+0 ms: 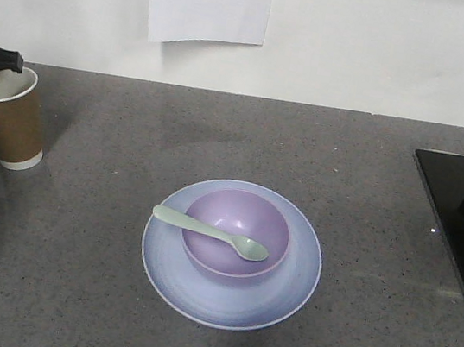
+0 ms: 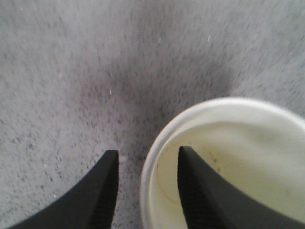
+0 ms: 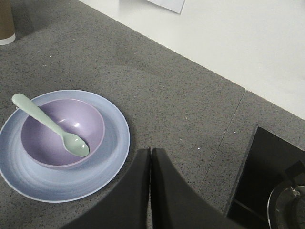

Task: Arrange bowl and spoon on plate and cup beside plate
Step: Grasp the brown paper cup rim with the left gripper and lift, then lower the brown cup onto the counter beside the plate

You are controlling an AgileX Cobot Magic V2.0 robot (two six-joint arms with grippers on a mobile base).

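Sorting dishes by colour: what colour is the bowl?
Lavender purple; the bowl shows best in the front view.

- bowl (image 1: pixel 237 227): lavender-purple
- plate (image 1: pixel 196 295): pale blue, faint rings
- spoon (image 1: pixel 210 232): pale mint
- cup (image 1: pixel 12 128): brown, white rim, seemingly cream inside
- desk (image 1: pixel 367 202): speckled grey

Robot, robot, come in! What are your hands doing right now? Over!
Left gripper straddling brown paper cup rim, one finger inside. Right gripper shut, empty. Mint spoon in purple bowl on blue plate. Nothing in the way.
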